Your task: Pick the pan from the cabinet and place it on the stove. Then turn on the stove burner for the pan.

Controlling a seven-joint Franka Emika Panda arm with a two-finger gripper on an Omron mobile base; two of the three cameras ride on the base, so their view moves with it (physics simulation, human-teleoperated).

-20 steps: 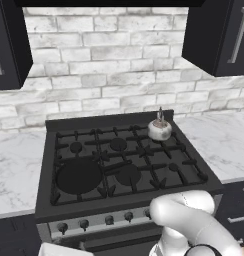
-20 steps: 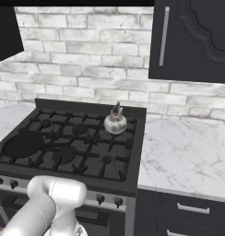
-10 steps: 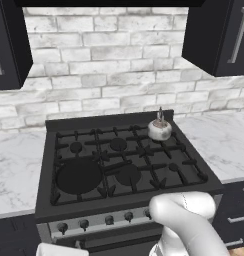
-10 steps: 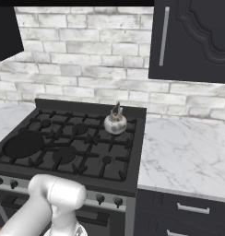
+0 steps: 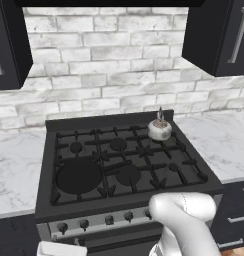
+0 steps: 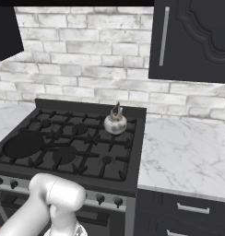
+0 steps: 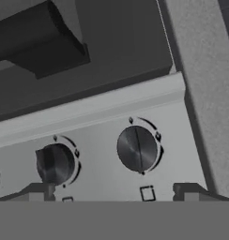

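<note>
The black pan (image 5: 78,176) (image 6: 23,144) lies flat on the front left burner of the stove (image 5: 43,202) (image 6: 133,152). In the hand view my gripper (image 7: 114,191) is open, close in front of the stove's silver knob panel (image 7: 97,119). One dark knob (image 7: 136,148) sits just above the gap between the fingertips (image 7: 41,190), and another knob (image 7: 54,163) is to its left. Nothing is between the jaws. The black cabinet (image 6: 197,41) (image 5: 221,35) hangs on the wall at the upper right with its door closed.
A small silver kettle (image 5: 159,129) (image 6: 115,123) stands on the back right burner. Marble counters (image 5: 219,145) (image 6: 183,156) flank the stove. Dark drawers (image 6: 188,209) sit below the right counter. My white arm (image 5: 186,220) rises in front of the knob row.
The arm's elbow has shifted slightly in front of the stove. The gripper stays open, and the pan and kettle have not moved.
</note>
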